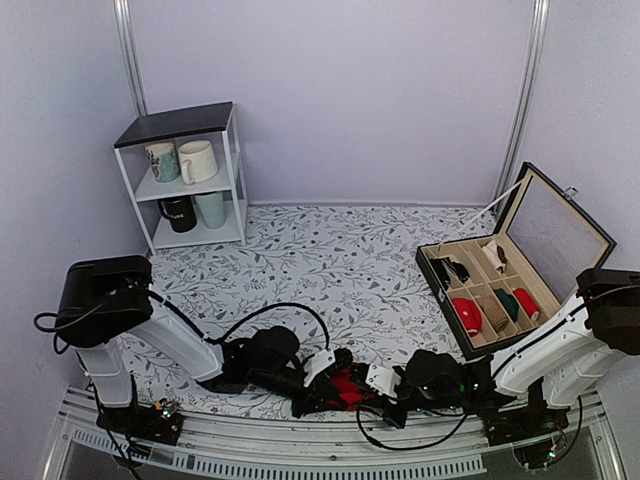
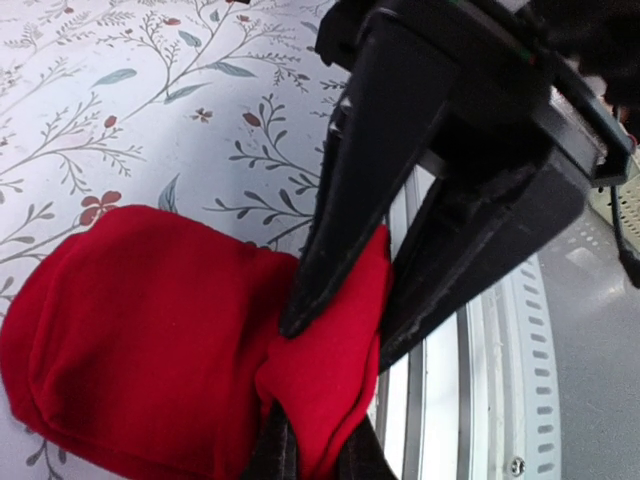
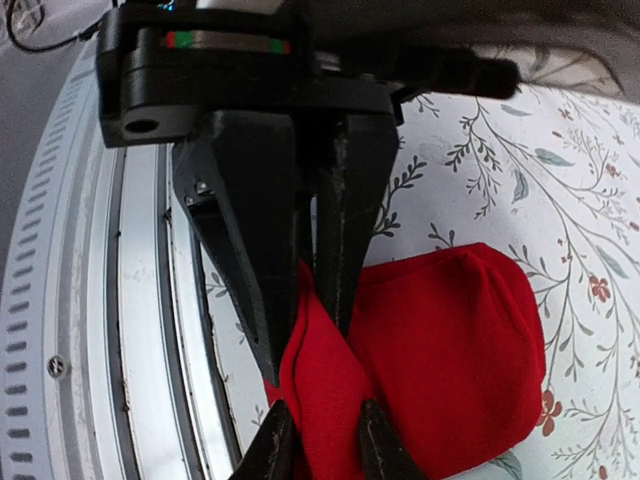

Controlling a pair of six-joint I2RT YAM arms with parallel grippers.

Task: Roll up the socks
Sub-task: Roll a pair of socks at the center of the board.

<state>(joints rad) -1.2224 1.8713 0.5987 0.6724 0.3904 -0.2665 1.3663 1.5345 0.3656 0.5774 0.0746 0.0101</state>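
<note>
Bright red socks [image 2: 150, 340] lie on a white tablecloth [image 2: 120, 110] printed with grey-green leaves and red flowers.

high rear view looks down; close wrist views share the socks [image 2: 150, 340]

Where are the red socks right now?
In the top view, the red socks sit centrally at the table's near edge, pinched between the left gripper and right gripper.
</note>
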